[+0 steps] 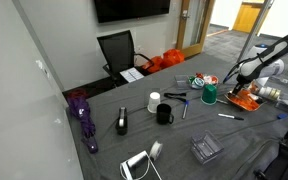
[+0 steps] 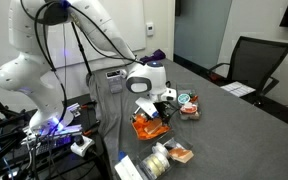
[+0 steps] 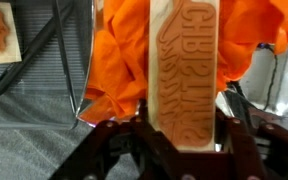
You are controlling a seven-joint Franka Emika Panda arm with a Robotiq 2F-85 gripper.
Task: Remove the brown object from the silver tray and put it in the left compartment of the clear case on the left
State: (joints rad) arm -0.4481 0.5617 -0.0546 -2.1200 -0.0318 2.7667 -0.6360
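Note:
In the wrist view my gripper (image 3: 182, 128) is shut on the brown object (image 3: 184, 60), an orange-brown rectangular block with embossed lettering, held upright between the fingers. Behind it lies the bright orange pile (image 3: 124, 60) on the silver tray (image 3: 81, 117). In both exterior views the gripper (image 1: 241, 86) (image 2: 152, 106) hovers just over the orange pile (image 1: 246, 100) (image 2: 149, 126); the block is too small to make out there. The clear case (image 1: 206, 150) stands near the table's front edge, well away from the gripper.
On the grey table are a white cup (image 1: 154, 100), a black mug (image 1: 164, 114), a green cup (image 1: 210, 95), a marker (image 1: 230, 117) and a purple umbrella (image 1: 82, 115). A black chair (image 1: 119, 50) stands behind. Tape rolls (image 2: 162, 160) lie beside the tray.

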